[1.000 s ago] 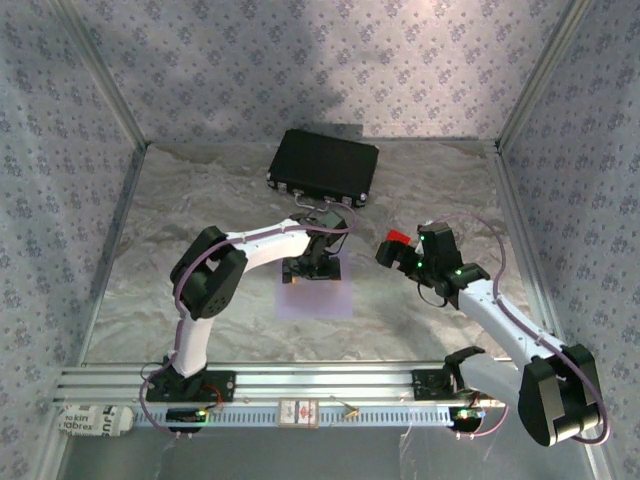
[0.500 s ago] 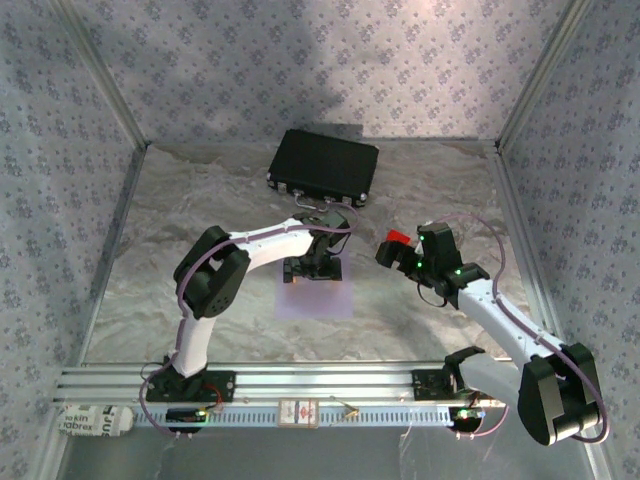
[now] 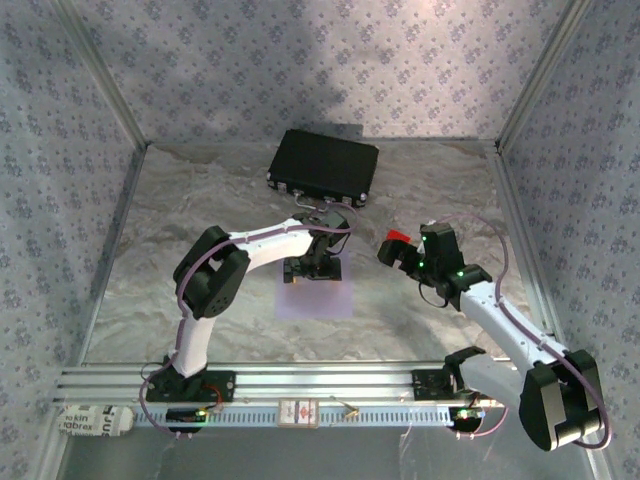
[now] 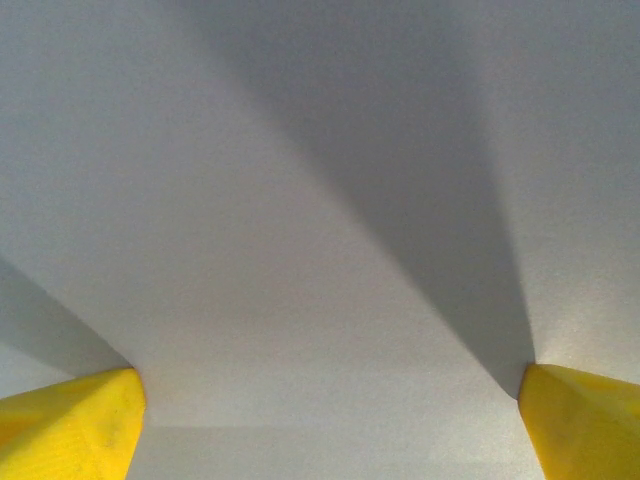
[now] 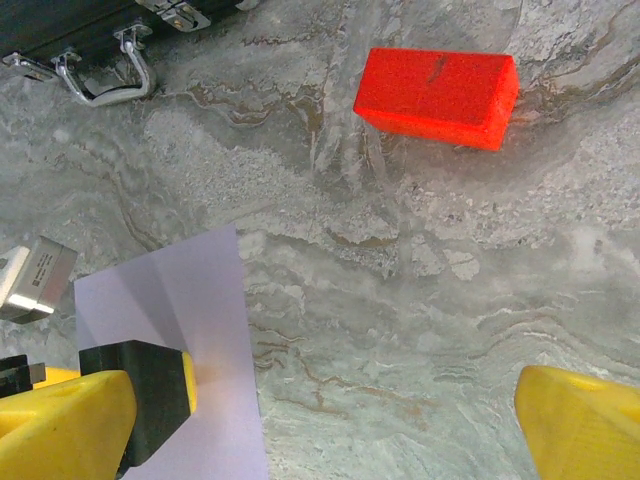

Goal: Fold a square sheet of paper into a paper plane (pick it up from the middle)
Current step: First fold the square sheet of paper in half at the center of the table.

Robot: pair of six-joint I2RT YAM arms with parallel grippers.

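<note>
Overhead, marbled grey table (image 3: 200,190), patterned walls (image 3: 300,60), square sheet of paper (image 3: 320,302).

The paper (image 3: 315,302) is plain pale lilac; block (image 5: 437,97) bright red; case (image 3: 323,166) black; table (image 3: 190,200) grey, marbled; walls (image 3: 300,60) lilac-grey, flower-dotted.

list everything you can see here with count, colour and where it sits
square sheet of paper: one, pale lilac, flat at the table's middle, under the left gripper
black case: one, black with metal latches, far middle of the table
red block: one, red, right of the sheet, just beyond the right gripper
table: one, grey marbled top
rail: one, silver, along the near edge
left gripper: one, yellow fingertips, open, over the sheet
right gripper: one, yellow fingertips, open, above the table at the sheet's right edge
</note>
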